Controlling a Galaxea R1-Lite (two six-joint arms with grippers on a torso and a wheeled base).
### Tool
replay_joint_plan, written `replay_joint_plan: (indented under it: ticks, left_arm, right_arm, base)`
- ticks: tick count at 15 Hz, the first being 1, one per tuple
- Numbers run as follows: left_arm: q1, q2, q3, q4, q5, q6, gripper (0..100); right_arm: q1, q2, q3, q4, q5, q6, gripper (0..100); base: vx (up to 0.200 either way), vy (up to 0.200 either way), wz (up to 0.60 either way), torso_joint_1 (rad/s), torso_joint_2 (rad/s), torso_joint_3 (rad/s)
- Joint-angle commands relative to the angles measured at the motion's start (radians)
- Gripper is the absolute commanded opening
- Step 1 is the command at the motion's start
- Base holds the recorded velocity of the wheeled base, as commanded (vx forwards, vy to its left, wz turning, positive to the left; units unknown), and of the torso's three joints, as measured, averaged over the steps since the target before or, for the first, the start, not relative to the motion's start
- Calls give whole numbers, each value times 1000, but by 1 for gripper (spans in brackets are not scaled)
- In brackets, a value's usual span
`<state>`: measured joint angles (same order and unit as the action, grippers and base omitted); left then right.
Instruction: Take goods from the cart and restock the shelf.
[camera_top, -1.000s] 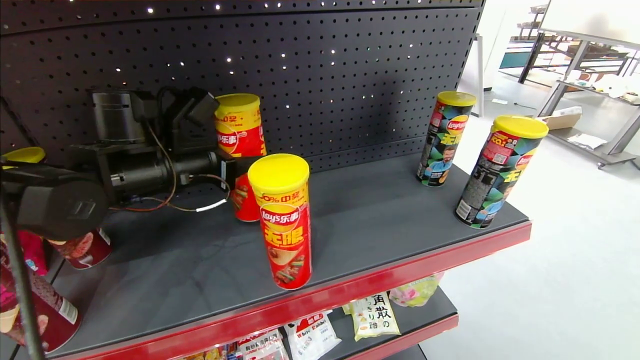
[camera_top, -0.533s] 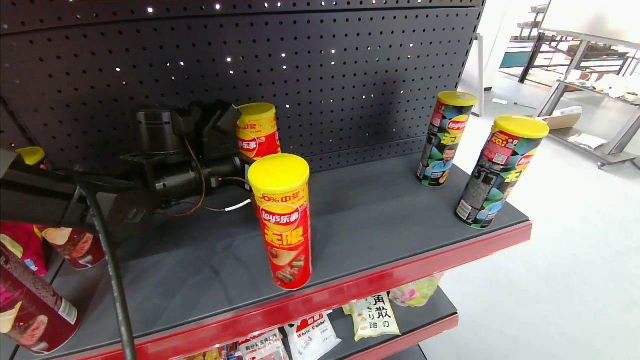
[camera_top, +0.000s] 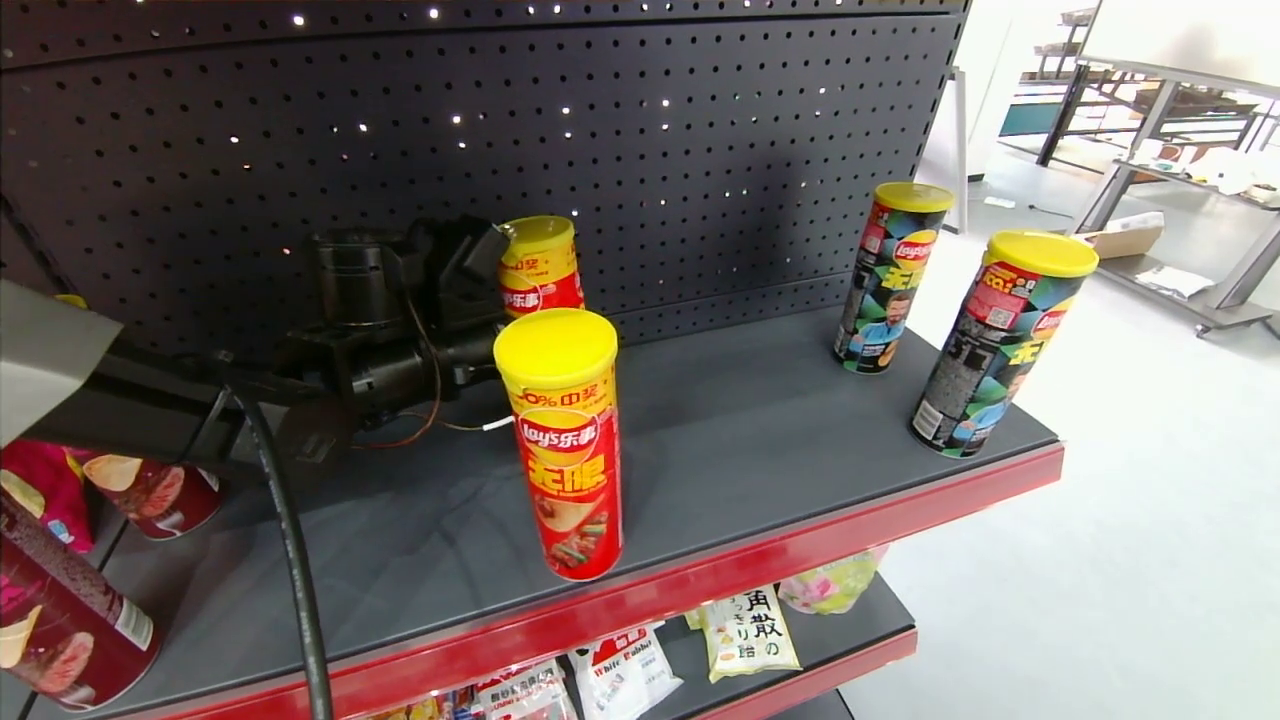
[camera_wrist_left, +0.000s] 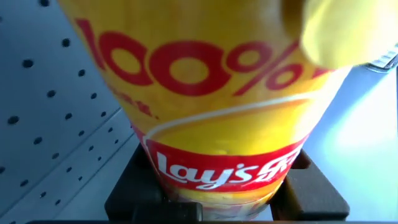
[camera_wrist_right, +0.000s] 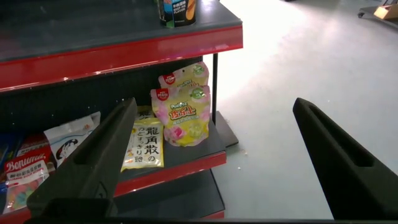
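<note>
My left gripper (camera_top: 480, 335) reaches in from the left over the shelf (camera_top: 760, 430) and is shut on a red chip can with a yellow lid (camera_top: 540, 265), near the pegboard back wall. That can's lower part is hidden behind a second red can (camera_top: 562, 440) standing at the shelf's front edge. In the left wrist view the held can (camera_wrist_left: 224, 124) sits between the dark pads (camera_wrist_left: 134, 190). My right gripper (camera_wrist_right: 214, 106) is open, low down in front of the lower shelf.
Two black multicoloured cans (camera_top: 893, 280) (camera_top: 1000, 345) stand at the shelf's right end. Dark red cans (camera_top: 150, 495) (camera_top: 60, 620) stand at the left. Snack bags (camera_top: 745, 630) (camera_wrist_right: 183, 112) lie on the lower shelf. Bare shelf lies between the red and the black cans.
My left arm has carried the held red can to the right and farther back toward the pegboard, behind the front red can. The other cans have not moved.
</note>
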<state>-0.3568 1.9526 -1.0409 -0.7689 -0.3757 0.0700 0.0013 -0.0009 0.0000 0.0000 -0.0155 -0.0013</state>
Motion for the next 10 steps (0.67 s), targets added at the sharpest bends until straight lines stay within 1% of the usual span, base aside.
replay_joint_plan:
  ticks: [1,2,8,10]
  left_arm:
    - [2,-4,-2,2,-3,30,0]
    - [2,-4,-4,2,-3,36,0]
    - [4,-3,13,-12,-2,33,0]
    - [4,-3,35,-30,-2,31,0]
  right_arm:
    - [0,1,0,-2,0,0,100]
    - [0,1,0,-2,0,0,100]
    - [0,1,0,-2,0,0,100]
    - [0,1,0,0,0,0,100]
  base:
    - [0,0,0,0,0,0]
    - [0,0,0,0,0,0]
    - [0,0,0,0,0,0]
    - [0,0,0,0,0,0]
